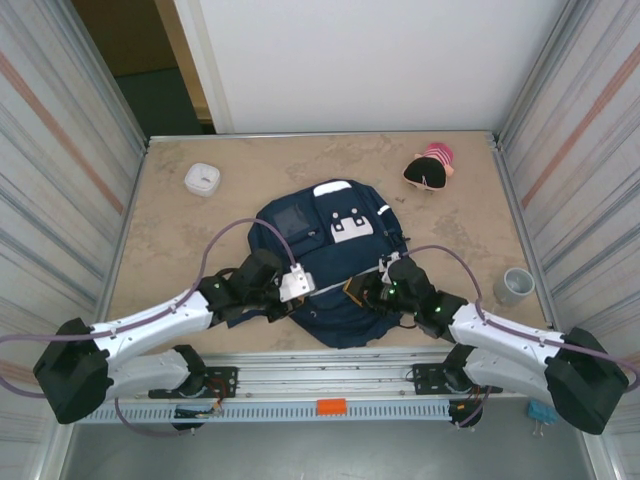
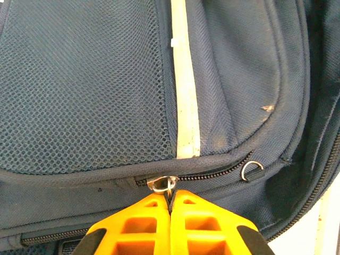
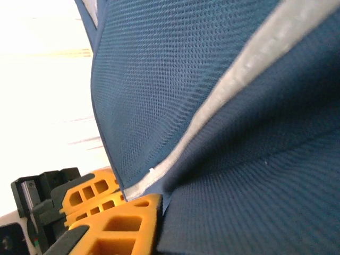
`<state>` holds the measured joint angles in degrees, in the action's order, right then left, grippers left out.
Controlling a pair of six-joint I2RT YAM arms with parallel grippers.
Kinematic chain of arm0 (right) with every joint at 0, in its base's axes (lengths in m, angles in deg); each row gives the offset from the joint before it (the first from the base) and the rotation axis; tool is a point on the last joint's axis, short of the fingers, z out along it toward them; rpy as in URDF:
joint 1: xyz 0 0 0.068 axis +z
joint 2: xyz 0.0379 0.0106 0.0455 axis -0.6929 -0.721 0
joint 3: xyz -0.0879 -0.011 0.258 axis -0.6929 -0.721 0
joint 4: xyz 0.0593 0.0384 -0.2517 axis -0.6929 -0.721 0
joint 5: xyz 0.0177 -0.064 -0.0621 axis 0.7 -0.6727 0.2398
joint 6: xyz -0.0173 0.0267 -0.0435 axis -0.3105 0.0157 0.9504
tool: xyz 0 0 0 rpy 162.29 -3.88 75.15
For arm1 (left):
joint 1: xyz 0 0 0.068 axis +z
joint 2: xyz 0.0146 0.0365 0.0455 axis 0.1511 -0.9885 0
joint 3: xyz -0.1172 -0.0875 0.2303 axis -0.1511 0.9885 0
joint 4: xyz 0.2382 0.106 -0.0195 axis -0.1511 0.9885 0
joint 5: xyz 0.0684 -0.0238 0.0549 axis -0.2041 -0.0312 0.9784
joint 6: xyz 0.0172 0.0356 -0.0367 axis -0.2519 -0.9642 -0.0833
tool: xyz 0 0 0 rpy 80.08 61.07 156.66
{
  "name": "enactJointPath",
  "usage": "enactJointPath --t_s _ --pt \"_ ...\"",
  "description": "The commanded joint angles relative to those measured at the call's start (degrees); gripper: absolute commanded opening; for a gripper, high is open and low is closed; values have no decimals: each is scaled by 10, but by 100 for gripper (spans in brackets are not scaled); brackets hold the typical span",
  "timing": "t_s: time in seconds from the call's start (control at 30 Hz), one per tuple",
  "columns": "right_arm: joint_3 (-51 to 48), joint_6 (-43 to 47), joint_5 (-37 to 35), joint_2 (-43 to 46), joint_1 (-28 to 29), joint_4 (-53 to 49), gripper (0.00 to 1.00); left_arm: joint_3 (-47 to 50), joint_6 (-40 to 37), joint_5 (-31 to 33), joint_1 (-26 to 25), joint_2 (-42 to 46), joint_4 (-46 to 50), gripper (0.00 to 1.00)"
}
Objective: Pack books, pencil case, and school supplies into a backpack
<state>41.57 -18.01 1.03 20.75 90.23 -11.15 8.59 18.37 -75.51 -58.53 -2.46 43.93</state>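
The navy mesh-weave backpack (image 1: 330,310) lies flat on the mottled beige worktop (image 1: 180,240), the left hand (image 2: 170,197) clenched on its round metal zip pull (image 2: 162,184) and the right hand (image 3: 125,198) pinching the backpack's pale-striped fabric edge.

You have a pale marbled tabletop (image 1: 180,230) around the left pincer (image 1: 310,287), ribbed metal walls (image 1: 60,150) to either side, a white wall (image 1: 360,60) beyond it.

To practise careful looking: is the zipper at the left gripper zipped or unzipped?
Zipped where visible: the backpack's zipper teeth mesh right of the pull pinched by the left gripper; leftwards, cannot tell.
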Motion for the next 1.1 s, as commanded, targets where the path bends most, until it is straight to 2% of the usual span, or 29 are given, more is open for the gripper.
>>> enactJointPath --t_s 0.0,0.13,0.23,0.3,0.4,0.6,0.73,1.07 --pt "8 0 -13 -23 -2 58 10 -8 51 -33 -23 10 -14 0" --pt "13 -1 -15 -36 -2 88 3 8 104 -58 -34 18 -50 0" --pt "17 2 -22 -40 -4 103 0 20 124 -50 -43 23 -59 0" --pt "24 5 -23 -41 -5 108 0 26 142 -44 -45 22 -60 0" --pt "33 4 -30 -41 -1 108 0 35 160 -67 -48 24 -70 0" --pt "31 8 -50 -2 0 67 0 60 185 -47 -49 62 -72 0" --pt "34 1 -42 -11 6 75 0 69 204 -71 -52 75 -101 0" --pt "57 3 -40 -52 33 100 0 61 264 -85 -93 4 -222 0"
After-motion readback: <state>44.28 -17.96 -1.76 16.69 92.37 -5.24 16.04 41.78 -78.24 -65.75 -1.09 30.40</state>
